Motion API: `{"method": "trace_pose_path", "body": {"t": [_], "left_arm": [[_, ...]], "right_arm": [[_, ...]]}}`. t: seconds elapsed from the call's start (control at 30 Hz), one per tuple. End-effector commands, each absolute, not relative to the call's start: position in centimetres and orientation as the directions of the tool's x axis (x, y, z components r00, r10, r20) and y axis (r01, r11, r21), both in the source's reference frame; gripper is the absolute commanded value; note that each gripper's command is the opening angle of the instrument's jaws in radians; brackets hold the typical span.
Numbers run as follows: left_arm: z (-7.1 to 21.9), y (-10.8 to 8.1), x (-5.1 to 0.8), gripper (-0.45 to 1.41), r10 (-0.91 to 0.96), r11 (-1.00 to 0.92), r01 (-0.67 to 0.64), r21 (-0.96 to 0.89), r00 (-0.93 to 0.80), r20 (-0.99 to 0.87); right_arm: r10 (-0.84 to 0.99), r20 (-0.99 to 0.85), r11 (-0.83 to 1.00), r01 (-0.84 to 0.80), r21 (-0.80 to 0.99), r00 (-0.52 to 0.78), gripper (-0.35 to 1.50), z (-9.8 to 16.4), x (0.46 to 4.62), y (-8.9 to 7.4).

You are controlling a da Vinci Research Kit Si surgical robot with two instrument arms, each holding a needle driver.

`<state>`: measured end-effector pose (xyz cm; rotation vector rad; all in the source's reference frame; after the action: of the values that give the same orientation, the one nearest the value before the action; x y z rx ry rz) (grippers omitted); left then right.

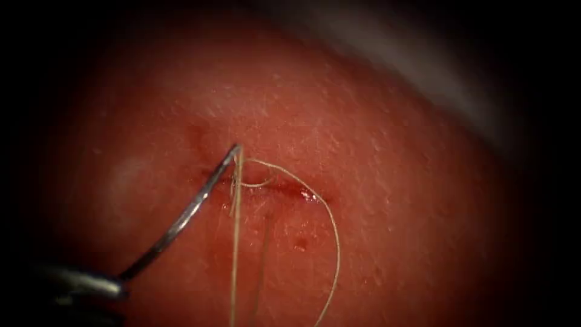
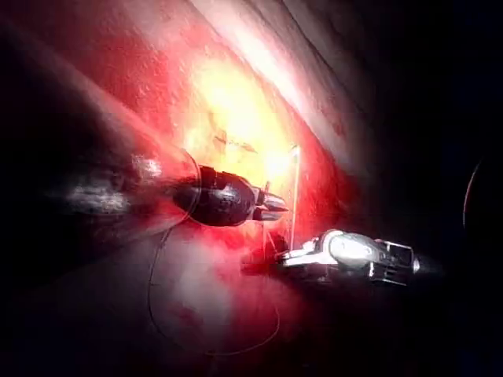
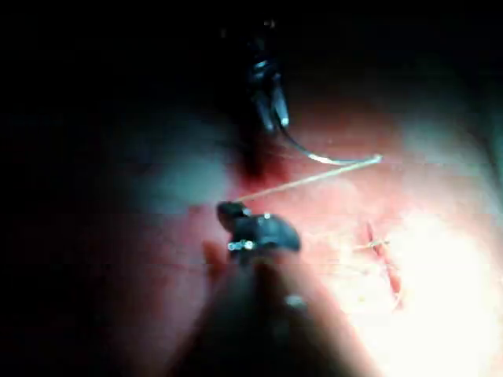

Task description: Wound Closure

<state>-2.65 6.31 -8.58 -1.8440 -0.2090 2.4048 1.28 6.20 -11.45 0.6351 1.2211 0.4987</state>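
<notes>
While the left tool grips the curved needle near one end, its jaws are closed on the steel. The needle arcs up and away from them to a far end just above the cut, where the thread joins it. That far end seems to hang free over the tissue rather than sit in it, though I cannot be sure. Held this way, the needle is probably kept clear of the surface so the thread runs freely. From the needle's end one strand drops straight back past the jaws; another loops out beyond the cut's right end and curves back down. A spot of red fluid sits at the cut's right end.

The left wrist view adds the right tool, lying just beside the left tool and touching the taut thread; whether its jaws are open I cannot tell. The right wrist view shows the left tool with the needle curving from its jaws, beyond the right tool.
</notes>
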Motion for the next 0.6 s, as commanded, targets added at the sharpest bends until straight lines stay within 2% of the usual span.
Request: {"method": "trace_pose_path", "body": {"t": [0.03, 0.13, 0.17, 0.2, 0.23, 0.3, 0.4, 0.6], "left_arm": [[-8.52, 6.27, -2.65, -0.35, 0.167, -0.985, -0.006, -0.171, -0.261, -0.951], [-8.51, 6.31, -2.56, -0.35, 0.169, -0.985, -0.019, -0.17, -0.265, -0.949], [-8.51, 6.35, -2.49, -0.35, 0.173, -0.985, -0.035, -0.17, -0.264, -0.949], [-8.5, 6.37, -2.45, -0.35, 0.176, -0.984, -0.048, -0.169, -0.265, -0.948], [-8.5, 6.38, -2.43, -0.35, 0.176, -0.984, -0.052, -0.169, -0.267, -0.947], [-8.49, 6.41, -2.33, -0.35, 0.181, -0.983, -0.07, -0.168, -0.265, -0.947], [-8.45, 6.49, -2.13, -0.35, 0.191, -0.98, -0.101, -0.169, -0.261, -0.946], [-8.39, 6.58, -1.88, -0.35, 0.202, -0.974, -0.151, -0.167, -0.258, -0.945]], "right_arm": [[0.658, -0.702, 0.729, 0.007, 0.685, 0.272, -0.35, -11.54, 1.4, 6.16], [0.621, -0.736, 0.761, 0.016, 0.648, 0.268, -0.35, -11.61, 1.45, 6.18], [0.6, -0.76, 0.79, -0.037, 0.612, 0.251, 0.46, -11.61, 1.45, 6.25], [0.581, -0.778, 0.81, -0.076, 0.581, 0.239, 1.0, -11.61, 1.43, 6.32], [0.582, -0.779, 0.811, -0.097, 0.577, 0.232, 1.16, -11.6, 1.41, 6.38], [0.569, -0.792, 0.821, -0.117, 0.558, 0.222, 1.28, -11.6, 1.33, 6.52], [0.515, -0.826, 0.857, -0.129, 0.499, 0.229, 1.28, -11.59, 1.05, 6.78], [0.468, -0.85, 0.883, -0.165, 0.439, 0.244, 1.26, -11.33, 0.75, 7.0]]}}
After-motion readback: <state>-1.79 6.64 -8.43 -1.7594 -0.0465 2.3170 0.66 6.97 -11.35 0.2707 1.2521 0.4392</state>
